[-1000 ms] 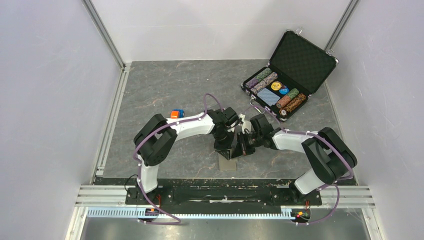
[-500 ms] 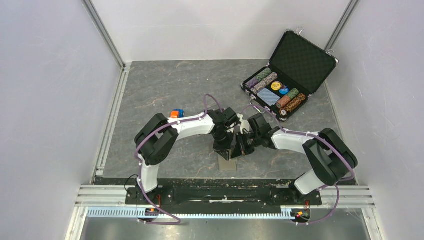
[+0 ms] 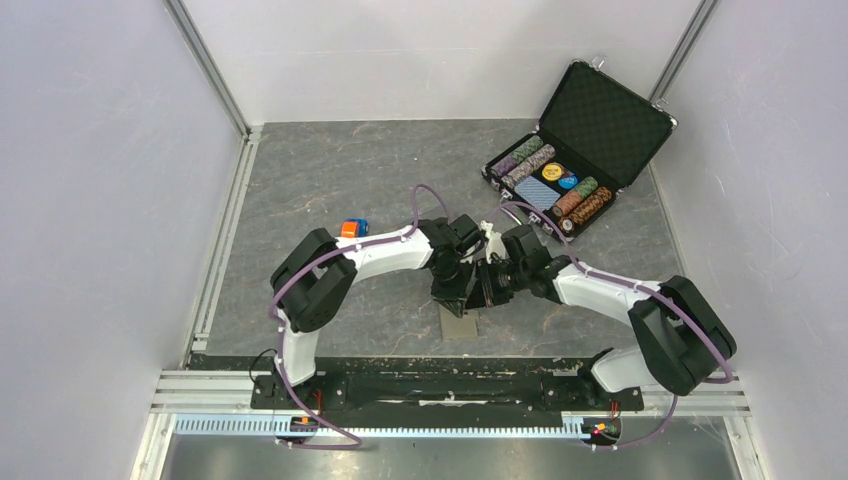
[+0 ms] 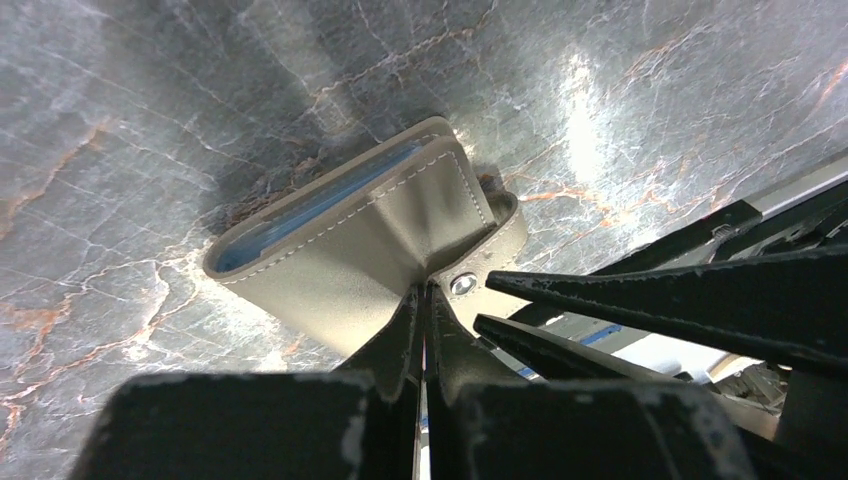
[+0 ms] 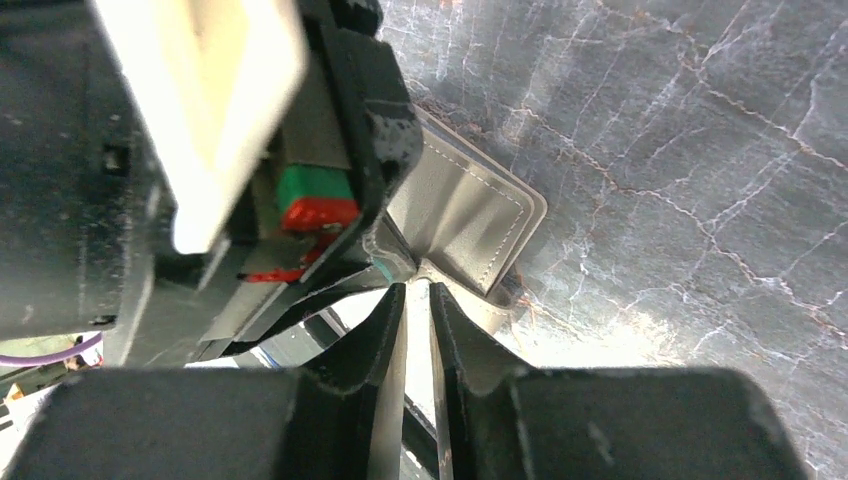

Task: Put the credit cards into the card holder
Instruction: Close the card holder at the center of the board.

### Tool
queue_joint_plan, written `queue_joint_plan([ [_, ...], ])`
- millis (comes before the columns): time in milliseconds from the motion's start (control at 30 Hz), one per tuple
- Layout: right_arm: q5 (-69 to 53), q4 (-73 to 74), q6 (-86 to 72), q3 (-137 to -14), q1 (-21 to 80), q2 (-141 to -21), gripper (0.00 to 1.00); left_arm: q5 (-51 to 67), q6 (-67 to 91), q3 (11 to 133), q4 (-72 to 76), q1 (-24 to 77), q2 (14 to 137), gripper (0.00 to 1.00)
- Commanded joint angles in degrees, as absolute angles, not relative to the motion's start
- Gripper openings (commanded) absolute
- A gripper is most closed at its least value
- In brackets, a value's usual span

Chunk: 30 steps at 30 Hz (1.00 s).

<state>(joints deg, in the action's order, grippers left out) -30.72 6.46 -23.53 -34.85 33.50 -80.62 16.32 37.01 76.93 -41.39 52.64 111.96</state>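
Note:
The grey-taupe card holder point(image 4: 330, 250) lies on the marble table with its pale blue inside showing at one edge. My left gripper point(image 4: 425, 290) is shut on its fold, right beside the round snap point(image 4: 462, 285). The right gripper point(image 5: 417, 288) comes in from the right, its jaws a narrow gap apart at the snap strap; its black fingers point(image 4: 620, 290) straddle that strap in the left wrist view. In the top view both grippers meet over the card holder point(image 3: 458, 325) near the front of the table. The credit cards are out of view.
An open black poker-chip briefcase point(image 3: 580, 150) stands at the back right. A small orange and blue object point(image 3: 354, 228) lies behind the left arm. The black rail point(image 3: 450, 385) holding both arm bases runs just in front of the card holder.
The right arm's elbow has swung out to the right and its jaws have parted slightly. The left gripper has stayed shut on the card holder in nearly the same place.

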Motion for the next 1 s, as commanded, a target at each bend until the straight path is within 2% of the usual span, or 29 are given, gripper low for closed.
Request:
queue_joint_plan([
  [0, -30.6, 5.0, -23.9, -34.5, 33.1, -79.7, 0.16, 13.8, 34.6, 79.8, -40.5, 52.8, 108.1, 0.02],
  [533, -30.5, 4.6, -23.9, -34.2, 32.9, -79.9, 0.17, 13.1, 34.9, 79.1, -41.5, 52.8, 106.7, 0.02],
  [567, -30.1, 4.6, -23.9, -34.1, 32.9, -79.7, 0.17, 13.4, 35.1, 79.0, -41.3, 52.7, 106.9, 0.07],
  [633, -29.4, 5.0, -23.9, -34.0, 32.8, -79.3, 0.17, 14.0, 35.7, 78.4, -40.3, 52.7, 106.9, 0.29],
  [733, -28.4, 6.4, -23.6, -33.8, 32.7, -79.3, 0.16, 16.0, 37.4, 76.2, -37.1, 52.1, 105.9, 0.44],
  [833, -28.1, 6.4, -23.6, -33.1, 32.5, -78.8, 0.16, 19.0, 39.0, 73.0, -32.7, 51.1, 104.7, 0.45],
  [967, -27.9, 6.5, -23.6, -32.7, 32.4, -78.7, 0.15, 22.9, 41.1, 70.2, -27.5, 50.3, 104.7, 0.40],
])
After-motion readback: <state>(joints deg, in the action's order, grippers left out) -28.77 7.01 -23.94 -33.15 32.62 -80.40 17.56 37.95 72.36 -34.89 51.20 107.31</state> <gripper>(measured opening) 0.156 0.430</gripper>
